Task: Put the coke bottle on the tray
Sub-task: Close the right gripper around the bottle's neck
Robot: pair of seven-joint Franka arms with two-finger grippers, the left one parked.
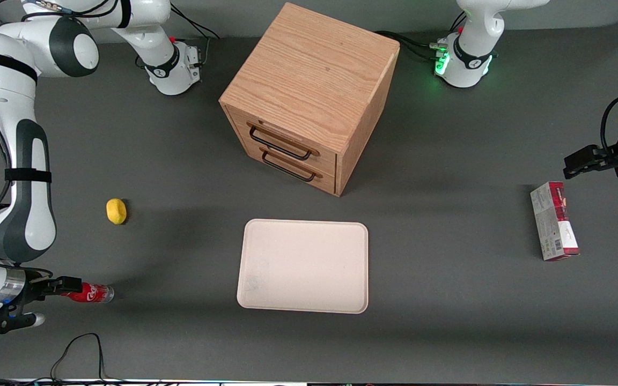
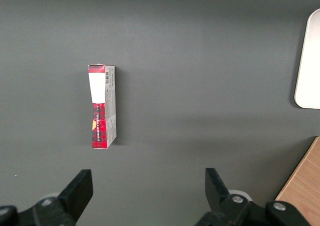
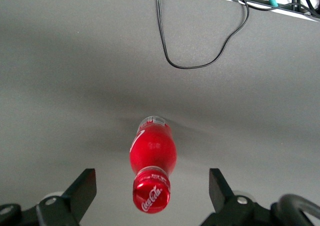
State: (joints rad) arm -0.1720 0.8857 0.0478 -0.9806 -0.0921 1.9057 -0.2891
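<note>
One bottle: the coke bottle [image 3: 151, 163] stands upright on the grey table [image 1: 448, 300] at the working arm's end, nearer the front camera than the lemon [image 1: 116, 210], red cap pointing at my wrist camera.
Gripper: the gripper [image 3: 152, 186] hangs high over the cap end, fingers [image 3: 82, 188] spread wide apart with the bottle below them and touching neither; nothing is held.
Step in hand: I judge this to be the approach just before the grasp.
Grasp advice: I want to move down along the bottle so the fingers straddle the wider red body, not the cap, then close squarely across it; a pinch on the tapering neck could squirt the bottle out.
Tip risk: the standing bottle may tip if one finger arrives first, so I keep it centred between the two.
Tray: the tray [image 1: 303, 265] lies flat and bare toward the middle of the table, well apart from the bottle, in front of the wooden drawer cabinet [image 1: 309, 91].
Carry: I plan to lift enough to pass over the tray's low rim before lowering.
Carton: the red-and-grey carton box [image 1: 553, 221] lies at the parked arm's end, out of my path.
</note>
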